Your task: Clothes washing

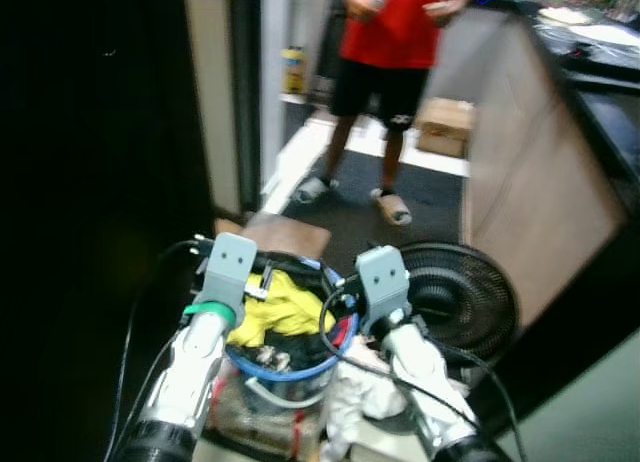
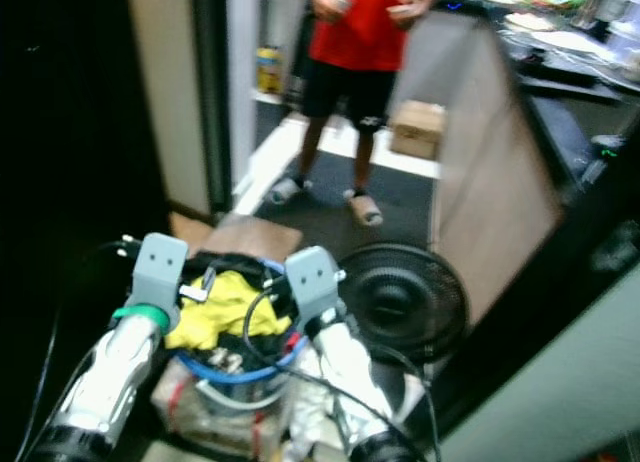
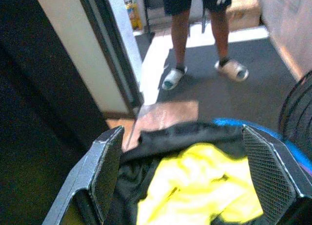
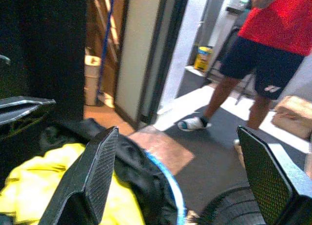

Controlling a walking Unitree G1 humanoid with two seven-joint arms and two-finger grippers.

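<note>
A blue-rimmed laundry basket sits low between my two arms, holding a yellow garment on top of a black one. My left gripper hovers open over the basket's left side, its fingers spread wide above the clothes. Over the right side, my right gripper is open too, with the basket's blue rim below it. Neither gripper holds anything. A white cloth lies under my right arm beside the basket.
A person in a red shirt and sandals stands ahead on the dark floor. A black floor fan is close at the right, by a beige wall. A door frame, a brown mat and a cardboard box lie ahead.
</note>
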